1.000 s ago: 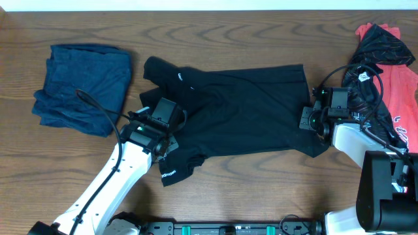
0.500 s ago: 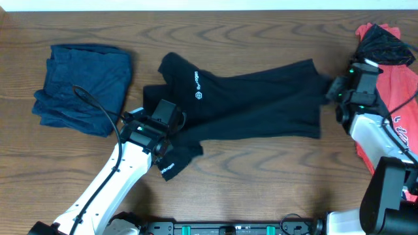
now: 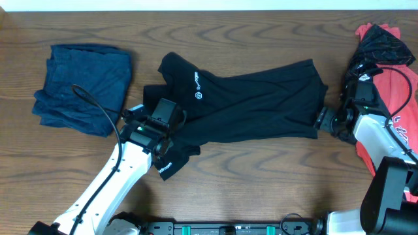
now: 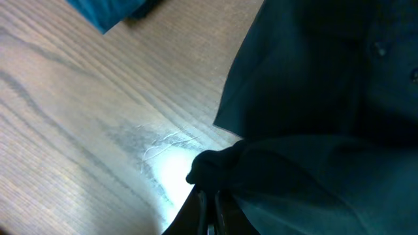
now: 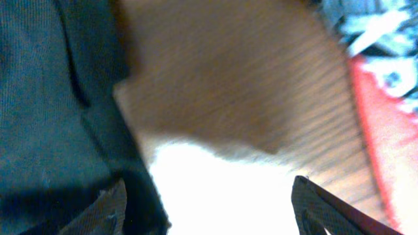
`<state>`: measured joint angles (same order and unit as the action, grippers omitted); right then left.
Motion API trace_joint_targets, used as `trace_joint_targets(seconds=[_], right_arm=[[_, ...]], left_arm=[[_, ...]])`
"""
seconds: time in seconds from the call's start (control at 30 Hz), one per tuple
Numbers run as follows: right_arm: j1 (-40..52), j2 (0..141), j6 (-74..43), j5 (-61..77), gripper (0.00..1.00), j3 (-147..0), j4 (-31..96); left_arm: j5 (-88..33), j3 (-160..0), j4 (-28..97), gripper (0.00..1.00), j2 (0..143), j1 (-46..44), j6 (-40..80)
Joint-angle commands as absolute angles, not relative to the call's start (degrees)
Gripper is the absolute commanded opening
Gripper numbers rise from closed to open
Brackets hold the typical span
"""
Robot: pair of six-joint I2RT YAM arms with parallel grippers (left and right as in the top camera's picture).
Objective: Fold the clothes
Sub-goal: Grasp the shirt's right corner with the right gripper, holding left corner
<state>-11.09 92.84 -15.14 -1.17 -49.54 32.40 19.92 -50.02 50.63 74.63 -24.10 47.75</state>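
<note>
Table: I see the black T-shirt spread mid-table. Dark blue garment at far left, red and black-patterned tops at far right. Left gripper clenched on a bunched shirt fold. Right gripper jaws spread, empty, beside the shirt's right edge.

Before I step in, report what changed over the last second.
The right gripper pulled the T-shirt rightward by its hem, straightening it, then opened, let go and dropped back beside it. The left gripper stays shut on the T-shirt; blue garment and red tops unmoved.
</note>
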Motion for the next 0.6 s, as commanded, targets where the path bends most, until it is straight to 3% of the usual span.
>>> trace_joint_targets(seconds=[0.0,0.57], right_arm=[[-11.18,91.72,-11.55,6.98,0.79,-49.82,33.87],[-8.19,91.72,-13.61,8.29,0.72,-45.54,33.85]], left_arm=[[21.74,-49.82,50.28,0.06,74.56,-23.83,47.37],[21.71,-49.82,50.28,0.06,74.56,-23.86,47.40]])
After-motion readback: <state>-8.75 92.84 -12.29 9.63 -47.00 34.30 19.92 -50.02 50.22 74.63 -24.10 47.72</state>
